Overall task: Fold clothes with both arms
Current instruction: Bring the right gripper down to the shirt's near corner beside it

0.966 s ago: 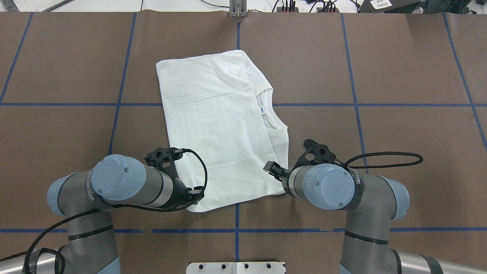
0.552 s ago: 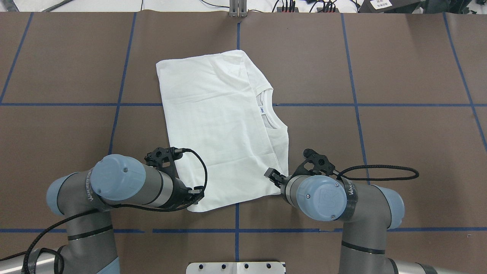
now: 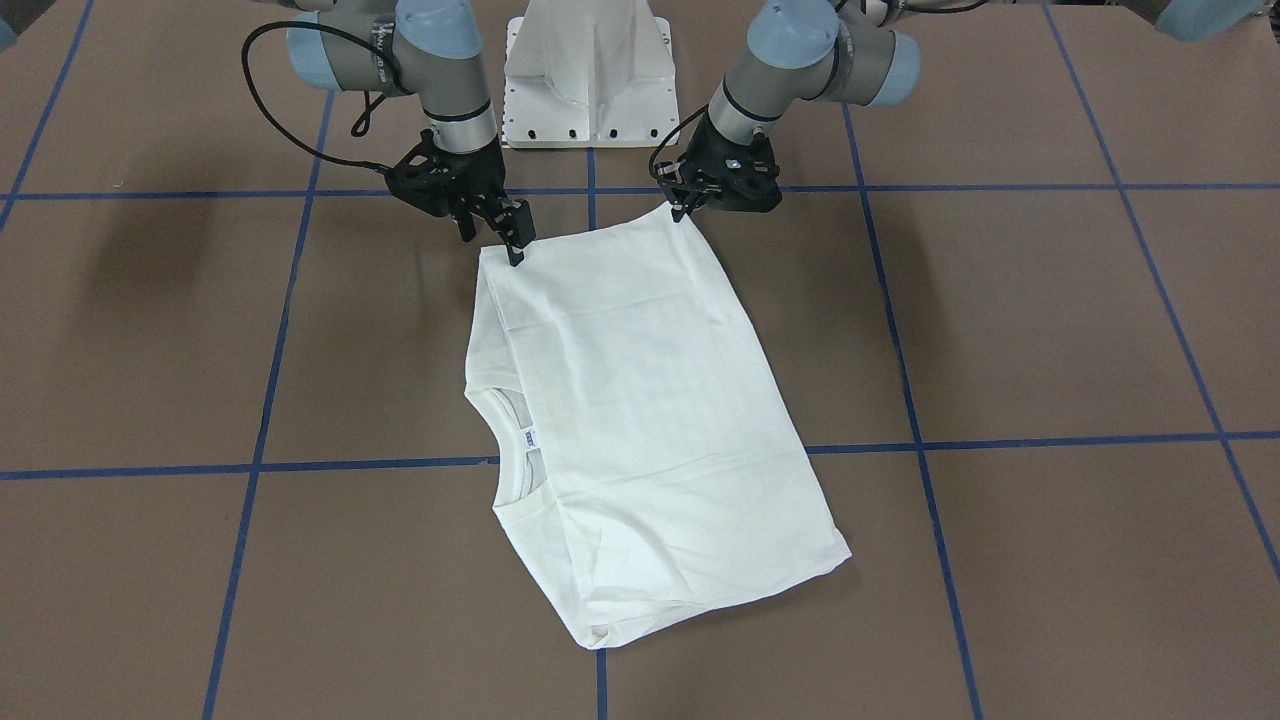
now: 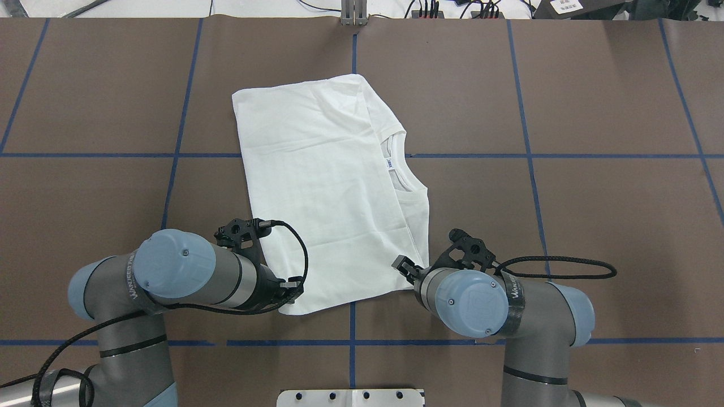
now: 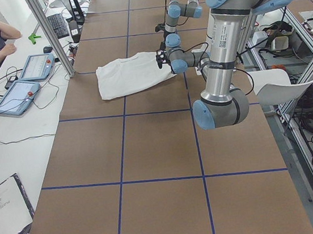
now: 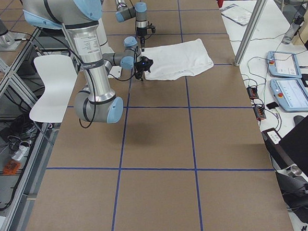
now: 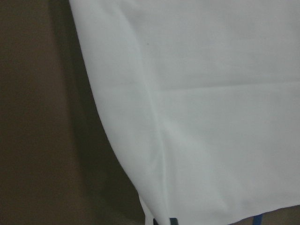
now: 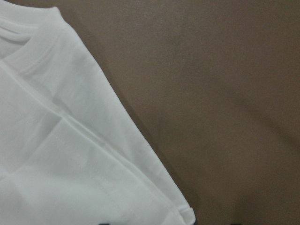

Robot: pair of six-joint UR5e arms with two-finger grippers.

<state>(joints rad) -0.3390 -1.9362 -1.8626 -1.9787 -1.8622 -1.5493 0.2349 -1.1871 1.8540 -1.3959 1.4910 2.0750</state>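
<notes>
So the white long-sleeved T-shirt [image 3: 650, 420] is lying folded and flat on the brown bench [image 3: 1000, 330], and it stretches away from both claws toward the far side. The edge nearest the robot runs from one claw to the other.

The right claw [image 3: 495, 240] is down at the corner on the collar side. Its fingers [image 3: 516, 245] are spread, and that corner sits between them in the wrist view. The ribbed collar [image 3: 500, 410] and the little blue-printed neck label [image 3: 529, 436] are a bit further out from that claw, along the same side of the shirt.

The left claw [image 3: 688, 207] is right on the other near corner, touching the cloth. It's pinching that corner between its fingertips.

The white pedestal [image 3: 590, 70] sits behind and between the two claws.
</notes>
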